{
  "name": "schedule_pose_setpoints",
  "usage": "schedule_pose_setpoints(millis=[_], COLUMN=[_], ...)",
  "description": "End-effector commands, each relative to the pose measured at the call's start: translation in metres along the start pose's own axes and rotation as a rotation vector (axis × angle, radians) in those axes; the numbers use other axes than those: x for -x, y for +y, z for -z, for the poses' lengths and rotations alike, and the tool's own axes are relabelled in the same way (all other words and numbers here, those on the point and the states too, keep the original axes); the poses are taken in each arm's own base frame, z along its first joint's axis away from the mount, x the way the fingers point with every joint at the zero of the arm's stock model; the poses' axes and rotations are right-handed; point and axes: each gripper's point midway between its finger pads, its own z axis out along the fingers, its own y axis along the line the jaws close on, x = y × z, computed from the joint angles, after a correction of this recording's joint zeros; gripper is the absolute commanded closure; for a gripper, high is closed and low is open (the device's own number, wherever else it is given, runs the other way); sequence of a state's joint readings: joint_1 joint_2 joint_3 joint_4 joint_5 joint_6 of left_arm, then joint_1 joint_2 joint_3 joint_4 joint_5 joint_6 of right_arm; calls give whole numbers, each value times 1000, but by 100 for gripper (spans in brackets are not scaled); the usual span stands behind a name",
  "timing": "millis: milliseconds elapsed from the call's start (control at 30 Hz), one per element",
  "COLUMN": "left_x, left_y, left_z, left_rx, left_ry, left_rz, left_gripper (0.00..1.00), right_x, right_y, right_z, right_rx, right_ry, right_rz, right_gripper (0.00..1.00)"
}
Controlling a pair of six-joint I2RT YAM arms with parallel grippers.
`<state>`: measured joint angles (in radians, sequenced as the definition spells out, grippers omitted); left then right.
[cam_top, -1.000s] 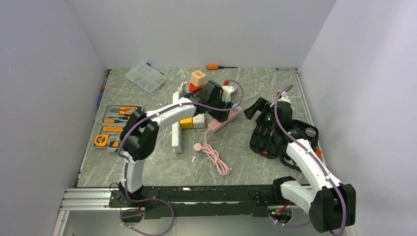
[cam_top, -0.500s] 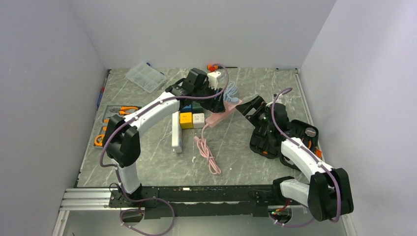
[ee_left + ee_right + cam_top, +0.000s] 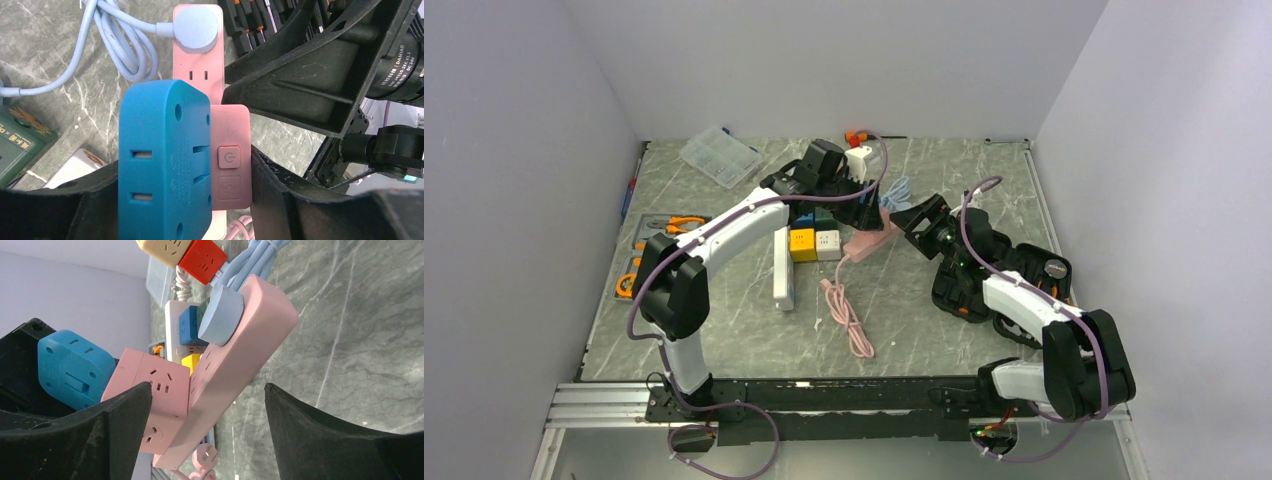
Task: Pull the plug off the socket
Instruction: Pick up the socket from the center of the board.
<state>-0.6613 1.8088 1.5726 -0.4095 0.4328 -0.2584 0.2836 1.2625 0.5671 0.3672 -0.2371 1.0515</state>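
My left gripper (image 3: 185, 190) is shut on a plug block made of a blue adapter (image 3: 165, 160) and a pink cube (image 3: 230, 160), which sits in the pink socket strip (image 3: 197, 75). A round light-blue plug (image 3: 197, 30) with its cable sits at the strip's far end. My right gripper (image 3: 207, 435) is open and straddles the pink strip (image 3: 240, 360), one finger against the pink cube (image 3: 150, 390) and the other apart from the strip. From above, the left gripper (image 3: 854, 203) and the right gripper (image 3: 914, 218) meet over the strip (image 3: 871, 240).
The strip's pink cable (image 3: 844, 315) coils toward the front. A white power strip (image 3: 782, 270) and a yellow cube (image 3: 802, 243) lie to the left. A black tool case (image 3: 984, 285) is under the right arm. Tool trays (image 3: 659, 230) and a clear box (image 3: 719, 155) are at the left.
The left arm moved up with the plug block, lifting the strip and dragging its cable, then held still. The right gripper moved left onto the strip, its jaws narrowing slightly.
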Motion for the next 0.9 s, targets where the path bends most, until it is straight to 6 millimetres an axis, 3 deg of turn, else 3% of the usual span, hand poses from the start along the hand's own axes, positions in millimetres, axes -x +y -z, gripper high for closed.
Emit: schedule_pose_setpoints(millis=[0, 267, 633, 700, 867], left_x=[61, 62, 54, 55, 54], left_y=[-37, -42, -44, -43, -36], left_z=[33, 39, 32, 32, 27], left_rx=[-92, -104, -125, -122, -93], left_ry=[-197, -205, -190, -191, -190], left_rz=[-52, -32, -7, -5, 8], left_gripper=[98, 98, 98, 98, 99], right_x=[8, 9, 8, 7, 6], right_y=[27, 19, 29, 30, 25], right_z=[-6, -22, -41, -43, -44], right_rx=[79, 39, 46, 49, 20], right_ry=[-23, -26, -16, -10, -10], right_rz=[-2, -43, -53, -53, -40], right_gripper=[17, 41, 46, 53, 80])
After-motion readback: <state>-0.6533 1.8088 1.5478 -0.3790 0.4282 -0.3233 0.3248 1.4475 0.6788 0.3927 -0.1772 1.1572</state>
